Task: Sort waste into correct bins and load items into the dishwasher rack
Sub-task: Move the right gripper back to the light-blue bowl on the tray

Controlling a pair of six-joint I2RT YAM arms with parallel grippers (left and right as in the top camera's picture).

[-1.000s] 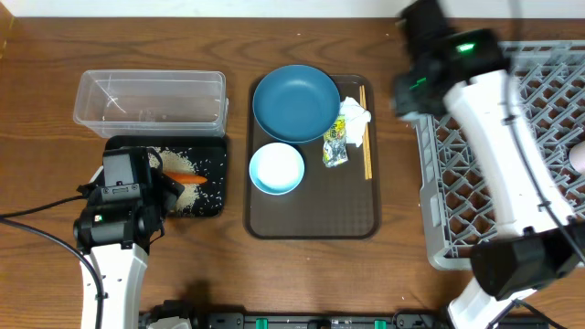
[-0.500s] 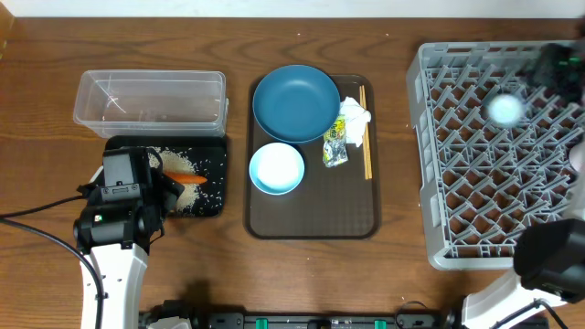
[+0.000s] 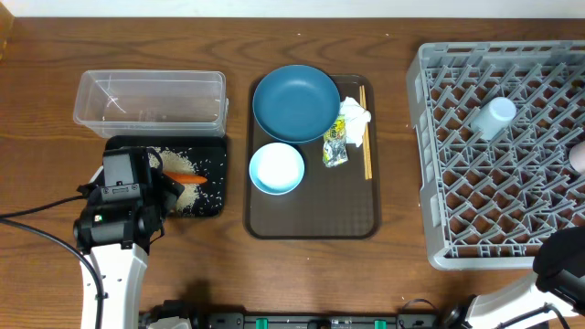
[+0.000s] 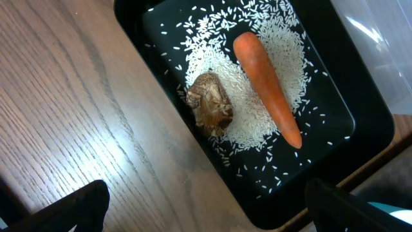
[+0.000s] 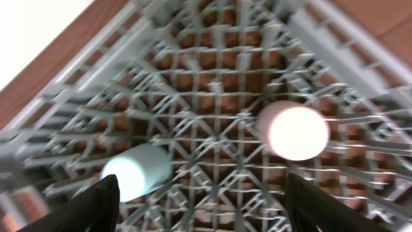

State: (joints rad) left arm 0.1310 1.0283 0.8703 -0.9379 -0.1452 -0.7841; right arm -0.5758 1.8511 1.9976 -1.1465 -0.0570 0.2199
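Brown wood-grain worktop (image 3: 55,55), pretty busy scene. On the left side a clear tub (image 3: 151,102) sits just behind a black tray (image 3: 216,153). That tray has loose rice (image 4: 257,122) spread in it, with a carrot (image 4: 267,90) and a brown lump (image 4: 210,103) lying side by side on the rice.

The left gripper (image 4: 206,190) hovers over the tray's near edge, fingers wide apart, nothing in it.

Middle of the worktop is a brown serving tray (image 3: 311,217). On it are the blue plate (image 3: 295,102) at the back and the white bowl (image 3: 276,168) in front of it. The tissue (image 3: 355,116) and wrapper (image 3: 335,146) sit next to the chopsticks (image 3: 366,137) along the right side.

Over on the right is the rack (image 3: 475,192). A pale blue cup (image 3: 492,118) lies tilted among the pegs, and a pinkish cup (image 3: 578,155) is at the far right edge, well apart from it.

The right gripper (image 5: 206,193) hangs above the rack, fingers spread and empty, both cups visible below it.
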